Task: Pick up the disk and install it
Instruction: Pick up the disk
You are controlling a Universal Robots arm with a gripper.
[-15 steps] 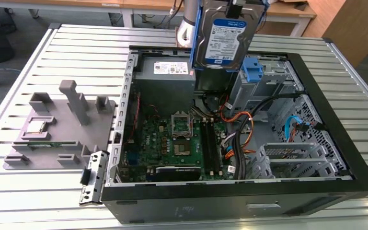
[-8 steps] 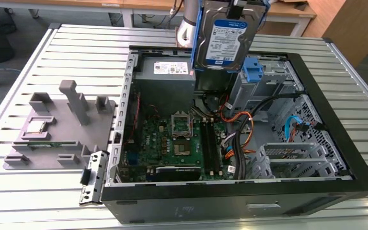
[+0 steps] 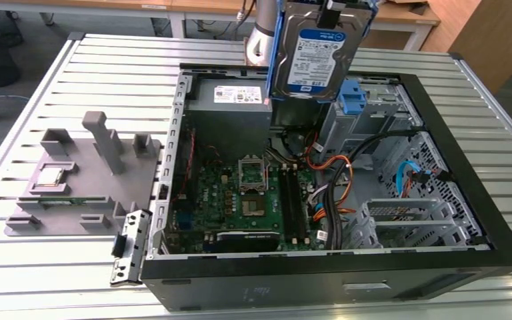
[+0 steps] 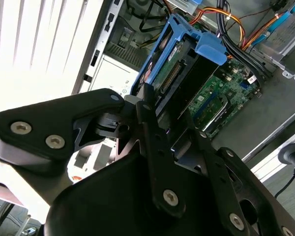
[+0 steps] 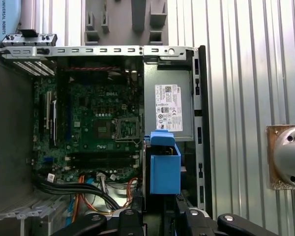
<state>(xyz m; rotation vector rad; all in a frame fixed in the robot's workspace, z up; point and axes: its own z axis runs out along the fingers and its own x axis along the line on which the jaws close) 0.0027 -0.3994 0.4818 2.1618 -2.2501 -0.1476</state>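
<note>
The disk (image 3: 314, 59) hangs upright above the back of the open computer case (image 3: 327, 280), its blue-and-white label facing the exterior camera and blue carrier rails along its edges. My gripper (image 3: 329, 9) holds it from above and is shut on it. In the second wrist view the black fingers (image 4: 148, 110) clamp the disk (image 4: 179, 73) in its blue carrier, with the motherboard far below. The first wrist view looks down past the gripper (image 5: 157, 216) at the carrier's blue end (image 5: 164, 167), which sits over the case next to the power supply.
Inside the case lie the green motherboard (image 3: 247, 193), a grey power-supply box (image 3: 229, 100) with a white sticker, a blue latch piece (image 3: 352, 100) at the drive bay, and loose cables (image 3: 345, 173). A grey fixture (image 3: 78, 173) stands on the slatted table (image 3: 469, 107) at the exterior view's left.
</note>
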